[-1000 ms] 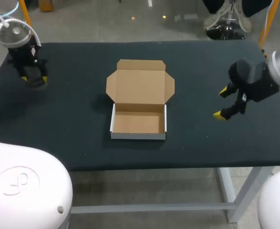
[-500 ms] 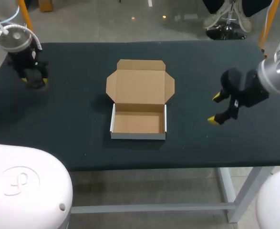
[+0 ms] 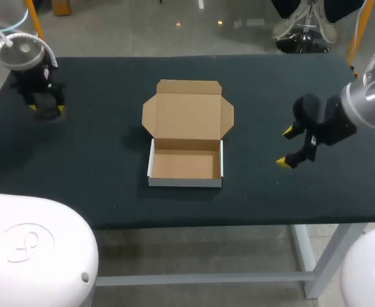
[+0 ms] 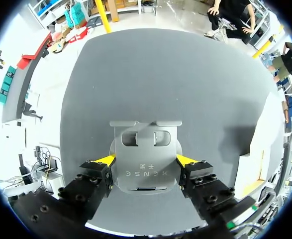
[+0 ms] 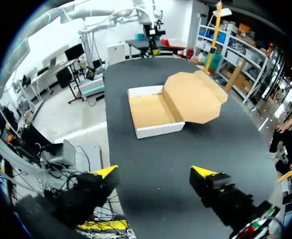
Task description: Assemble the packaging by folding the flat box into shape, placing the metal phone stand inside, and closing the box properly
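Note:
The cardboard box (image 3: 186, 164) stands folded at the table's middle, its tray empty and its lid (image 3: 187, 116) lying open behind it. At the far left, my left gripper (image 3: 46, 109) points down at the table. In its wrist view the left gripper (image 4: 146, 160) is shut on the grey metal phone stand (image 4: 145, 144), one yellow tip against each side. My right gripper (image 3: 288, 147) hovers open to the right of the box with nothing in it. In the right wrist view, the box (image 5: 155, 112) lies ahead of the right gripper (image 5: 154, 172).
Black cloth covers the table (image 3: 98, 166). Its front edge runs close below the box, and bare cloth lies between the box and each gripper.
My right gripper has moved left, toward the box, still open. The left gripper has shifted slightly and keeps the stand.

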`<control>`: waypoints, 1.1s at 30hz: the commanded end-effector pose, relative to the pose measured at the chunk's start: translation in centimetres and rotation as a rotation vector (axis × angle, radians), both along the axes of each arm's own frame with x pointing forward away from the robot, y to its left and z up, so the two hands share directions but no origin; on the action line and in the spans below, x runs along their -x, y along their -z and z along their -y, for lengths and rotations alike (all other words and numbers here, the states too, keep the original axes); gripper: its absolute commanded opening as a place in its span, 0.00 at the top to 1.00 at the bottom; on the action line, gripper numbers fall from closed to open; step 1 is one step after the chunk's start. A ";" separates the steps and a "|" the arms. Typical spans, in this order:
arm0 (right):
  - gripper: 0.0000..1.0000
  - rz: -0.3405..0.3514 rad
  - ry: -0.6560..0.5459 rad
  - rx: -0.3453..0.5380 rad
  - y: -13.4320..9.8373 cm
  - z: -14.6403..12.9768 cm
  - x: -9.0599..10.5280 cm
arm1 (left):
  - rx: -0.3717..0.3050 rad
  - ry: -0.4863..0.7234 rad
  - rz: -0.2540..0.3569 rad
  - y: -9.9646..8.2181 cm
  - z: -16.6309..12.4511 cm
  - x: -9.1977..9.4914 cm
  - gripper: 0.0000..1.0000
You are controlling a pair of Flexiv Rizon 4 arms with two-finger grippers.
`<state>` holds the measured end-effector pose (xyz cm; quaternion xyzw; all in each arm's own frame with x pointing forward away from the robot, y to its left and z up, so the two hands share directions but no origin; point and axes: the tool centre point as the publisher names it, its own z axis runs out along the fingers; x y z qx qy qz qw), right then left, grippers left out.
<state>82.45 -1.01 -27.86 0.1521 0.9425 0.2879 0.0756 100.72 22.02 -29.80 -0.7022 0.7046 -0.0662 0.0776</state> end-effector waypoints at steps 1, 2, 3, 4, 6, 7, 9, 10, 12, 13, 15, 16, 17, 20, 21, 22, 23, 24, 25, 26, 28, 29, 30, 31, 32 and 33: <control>0.00 -0.004 -0.005 -0.004 -0.2 0.2 0.0 | -0.012 -0.007 -0.014 -1.0 0.2 0.7 1.00; 0.00 -0.004 -0.005 -0.004 -0.2 0.2 0.0 | -0.009 -0.005 -0.018 -1.3 0.3 0.9 1.00; 0.00 -0.004 -0.005 -0.004 -0.2 0.2 0.0 | -0.007 -0.002 -0.022 -1.5 0.3 1.1 1.00; 0.00 -0.004 -0.005 -0.004 -0.2 0.2 0.0 | -0.007 -0.001 -0.022 -1.8 0.3 1.3 1.00; 0.00 -0.004 -0.005 -0.004 -0.2 0.2 0.0 | 0.016 0.014 -0.042 -2.3 0.4 1.8 1.00; 0.00 -0.004 -0.005 -0.004 -0.2 0.2 0.0 | 0.013 0.017 -0.039 -2.5 0.5 2.1 1.00; 0.00 -0.004 -0.005 -0.004 -0.2 0.2 0.0 | 0.013 0.036 -0.044 -2.8 0.9 2.8 1.00; 0.00 -0.004 -0.005 -0.004 -0.2 0.2 0.0 | 0.012 0.039 -0.044 -2.9 1.0 3.0 1.00; 0.00 -0.004 -0.005 -0.004 -0.2 0.2 0.0 | 0.006 0.045 -0.046 -3.0 1.3 3.6 1.00; 0.00 -0.004 -0.005 -0.004 -0.2 0.2 0.0 | 0.010 0.055 -0.053 -3.0 1.5 3.9 1.00; 0.00 -0.004 -0.005 -0.004 -0.2 0.2 0.0 | 0.015 0.074 -0.055 -3.1 2.1 4.6 1.00; 0.00 -0.004 -0.005 -0.004 -0.2 0.2 0.0 | 0.016 0.085 -0.054 -3.2 2.4 5.0 1.00; 0.00 -0.004 -0.005 -0.004 -0.2 0.2 0.0 | 0.017 0.096 -0.054 -3.2 2.7 5.4 1.00; 0.00 -0.004 -0.005 -0.004 -0.2 0.2 0.0 | 0.018 0.115 -0.056 -3.2 3.8 6.6 1.00; 0.00 -0.004 -0.005 -0.004 -0.2 0.2 0.0 | 0.018 0.122 -0.055 -3.2 4.1 6.9 1.00; 0.00 -0.004 -0.005 -0.004 -0.2 0.2 0.0 | 0.019 0.130 -0.054 -3.3 4.5 7.2 1.00; 0.00 -0.004 -0.005 -0.004 -0.2 0.2 0.0 | 0.019 0.139 -0.048 -3.3 4.8 7.6 1.00; 0.00 -0.004 -0.005 -0.004 -0.2 0.2 0.0 | 0.021 0.142 -0.048 -3.3 5.0 7.8 1.00; 0.00 -0.004 -0.005 -0.004 -0.2 0.2 0.0 | 0.026 0.146 -0.047 -3.4 5.5 8.1 1.00; 0.00 -0.004 -0.005 -0.004 -0.2 0.2 0.0 | 0.031 0.154 -0.045 -3.4 5.9 8.4 1.00; 0.00 -0.004 -0.005 -0.004 -0.2 0.2 0.0 | 0.031 0.170 -0.047 -3.3 6.8 9.0 1.00; 0.00 -0.004 -0.005 -0.004 -0.2 0.2 0.0 | 0.027 0.182 -0.047 -3.2 7.3 9.3 1.00; 0.00 -0.004 -0.005 -0.004 -0.2 0.2 0.0 | 0.025 0.186 -0.047 -3.2 7.8 9.5 1.00; 0.00 -0.004 -0.005 -0.004 -0.2 0.2 0.0 | 0.027 0.194 -0.050 -3.1 8.3 9.7 1.00; 0.00 -0.004 -0.005 -0.004 -0.2 0.2 0.0 | 0.026 0.206 -0.052 -3.1 8.7 10.0 1.00; 0.00 -0.004 -0.005 -0.004 -0.2 0.2 0.0 | 0.022 0.214 -0.053 -3.0 9.3 10.2 1.00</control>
